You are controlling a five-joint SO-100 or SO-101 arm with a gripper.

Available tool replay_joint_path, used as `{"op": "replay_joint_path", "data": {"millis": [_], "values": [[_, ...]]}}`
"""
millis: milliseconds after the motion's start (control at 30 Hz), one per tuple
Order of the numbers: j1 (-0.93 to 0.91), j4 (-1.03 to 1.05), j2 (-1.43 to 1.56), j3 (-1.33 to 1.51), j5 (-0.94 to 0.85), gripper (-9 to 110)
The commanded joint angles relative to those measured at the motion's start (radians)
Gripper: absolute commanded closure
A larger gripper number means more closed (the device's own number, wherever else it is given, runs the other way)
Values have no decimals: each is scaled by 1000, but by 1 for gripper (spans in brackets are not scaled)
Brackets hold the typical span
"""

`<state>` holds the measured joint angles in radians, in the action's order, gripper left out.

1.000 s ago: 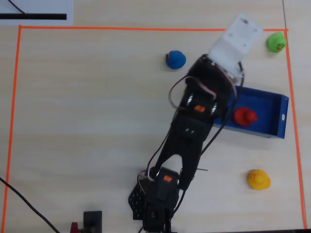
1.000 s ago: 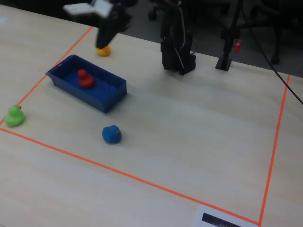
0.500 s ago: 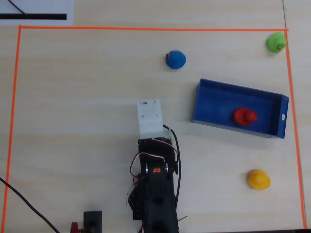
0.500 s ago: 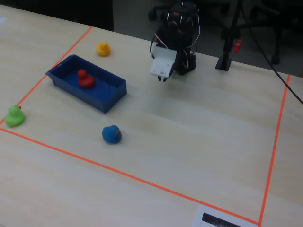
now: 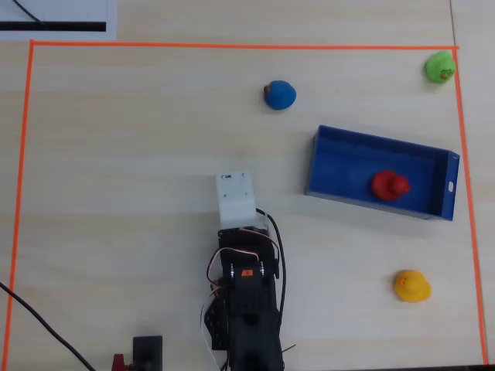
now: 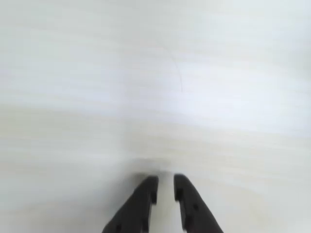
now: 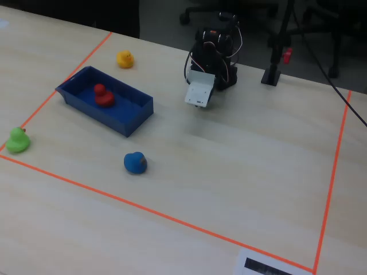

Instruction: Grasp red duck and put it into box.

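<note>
The red duck [image 5: 387, 185] sits inside the blue box [image 5: 379, 141], toward its right end in the overhead view; in the fixed view the red duck [image 7: 103, 96] sits upright in the box [image 7: 135, 123]. My gripper [image 6: 165, 180] is folded back near the arm's base, far from the box, over bare table. Its two black fingers stand a narrow gap apart with nothing between them. In the overhead view the white wrist mount [image 5: 234, 197] hides the fingers.
A blue duck [image 5: 279, 94], a green duck [image 5: 440, 67] and a yellow duck [image 5: 411, 285] lie on the table around the box. Orange tape [image 5: 232, 45] frames the work area. A black stand [image 7: 271, 74] is beside the arm's base.
One second ago the arm reached out over the box's left end; it has since pulled back and folded in near its base. The red duck has stayed in the box.
</note>
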<state>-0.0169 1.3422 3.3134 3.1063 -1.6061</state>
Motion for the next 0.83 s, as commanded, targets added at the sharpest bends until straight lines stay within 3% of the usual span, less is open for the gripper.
{"op": "replay_joint_path", "data": {"millis": [0, 800], "values": [[25, 5, -2, 5, 3, 101], [35, 5, -2, 5, 3, 100]]}}
